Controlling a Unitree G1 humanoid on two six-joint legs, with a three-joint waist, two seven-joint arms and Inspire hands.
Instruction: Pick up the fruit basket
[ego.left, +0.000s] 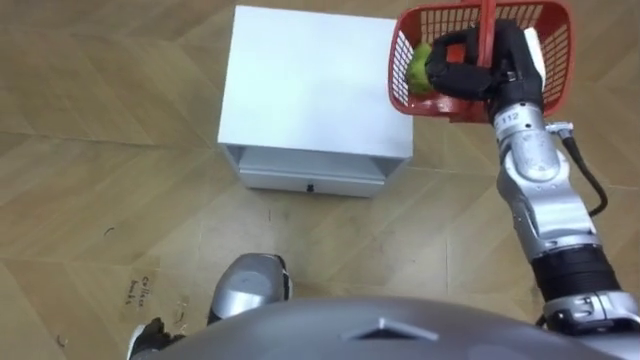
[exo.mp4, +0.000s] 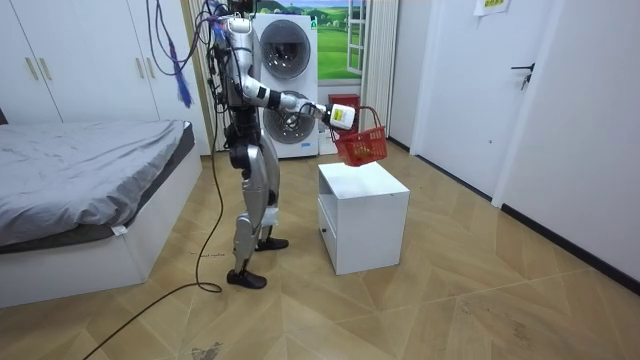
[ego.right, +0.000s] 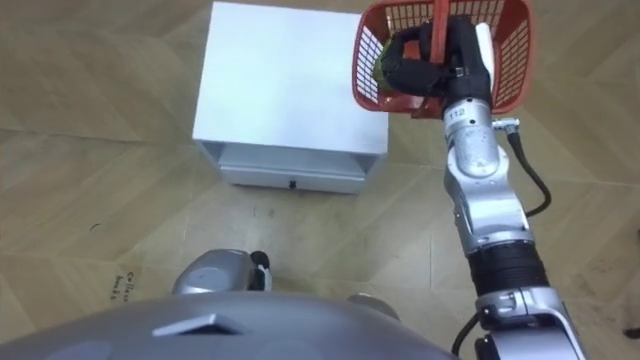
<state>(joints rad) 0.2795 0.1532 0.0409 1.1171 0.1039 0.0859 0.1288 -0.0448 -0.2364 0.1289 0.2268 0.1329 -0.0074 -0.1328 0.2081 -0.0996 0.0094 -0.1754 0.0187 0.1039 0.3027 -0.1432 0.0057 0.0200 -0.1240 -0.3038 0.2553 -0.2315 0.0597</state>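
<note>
My right hand (ego.left: 470, 68) is shut on the upright handle (ego.left: 486, 28) of the red mesh fruit basket (ego.left: 555, 50). The basket hangs in the air over the far right corner of the white cabinet (ego.left: 310, 90). A green fruit (ego.left: 418, 68) lies inside it, against the left wall, partly behind my fingers. In the room view I stand beside the cabinet (exo.mp4: 365, 190) with my right arm stretched forward, and the basket (exo.mp4: 362, 146) hangs clear above the cabinet top. In the right eye view my right hand (ego.right: 425, 65) is curled round the handle in the basket (ego.right: 510, 50).
The cabinet has a drawer (ego.left: 310, 183) on the side facing me. Wooden floor surrounds it. A bed (exo.mp4: 90, 190) stands behind me, a washing machine (exo.mp4: 290, 90) against the far wall, and a door (exo.mp4: 525, 100) on the room view's right.
</note>
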